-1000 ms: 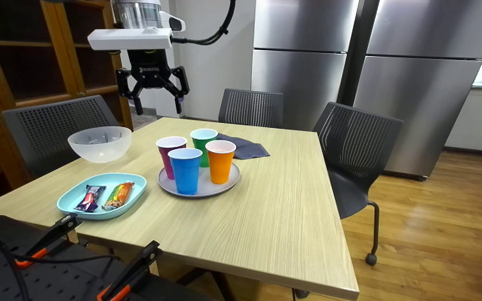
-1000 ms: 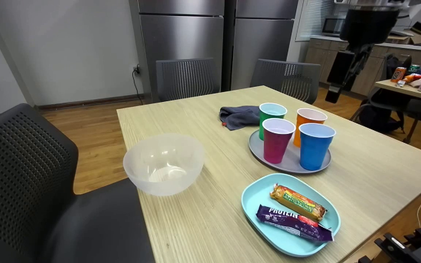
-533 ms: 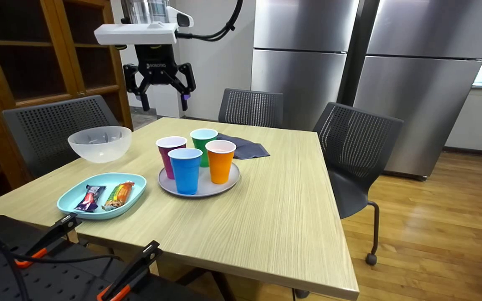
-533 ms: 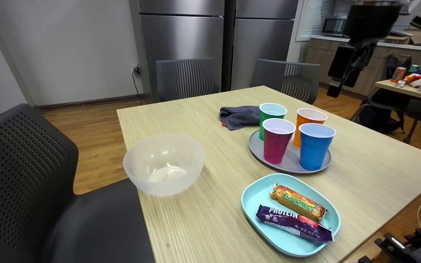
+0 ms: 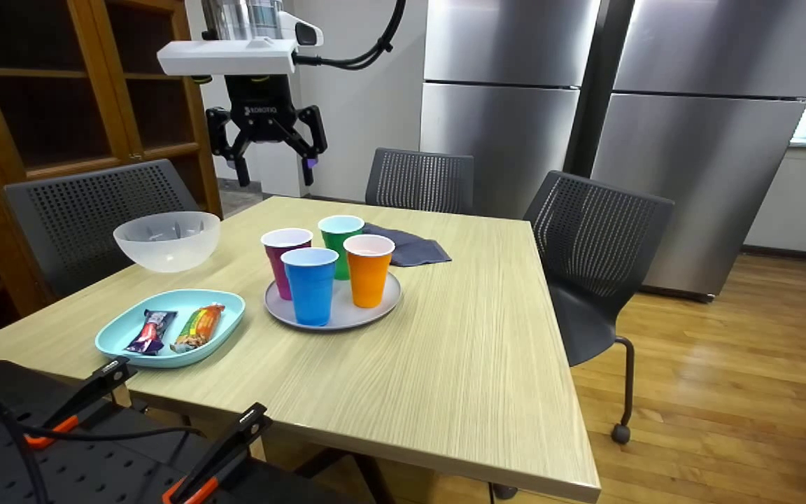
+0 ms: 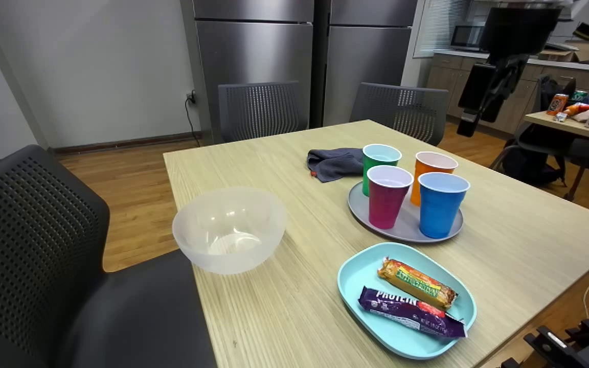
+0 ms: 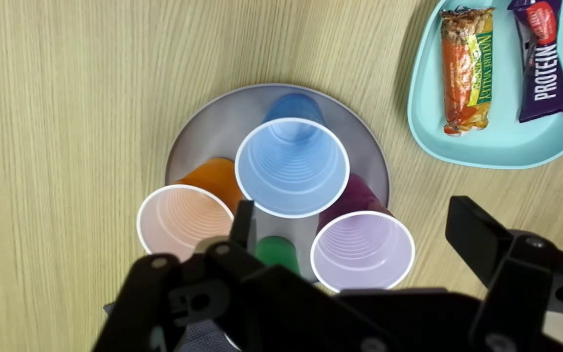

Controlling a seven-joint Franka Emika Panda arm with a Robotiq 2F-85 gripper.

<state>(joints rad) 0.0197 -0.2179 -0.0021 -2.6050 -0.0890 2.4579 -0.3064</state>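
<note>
I hold my empty hand [image 5: 276, 178] spread wide above the blue cup [image 5: 312, 290], the orange cup [image 5: 369, 276], the magenta cup [image 6: 385, 204] and the green cup [image 5: 336, 243], all standing on the round gray plate [image 5: 352, 320] on the desk [image 5: 459, 350].

Both exterior views sit close by, a bit above the table [image 5: 473, 350], and angle down across it, fridges [image 6: 253, 66] on the far side. In an exterior view a teal tray [image 5: 179, 301] lands near left; in an exterior view a chair [image 6: 34, 230] crowds near left, tray near right. Wrist cam's way closer, pointing steeply down, sharing the cups [image 7: 292, 168] and tray with both.
</note>
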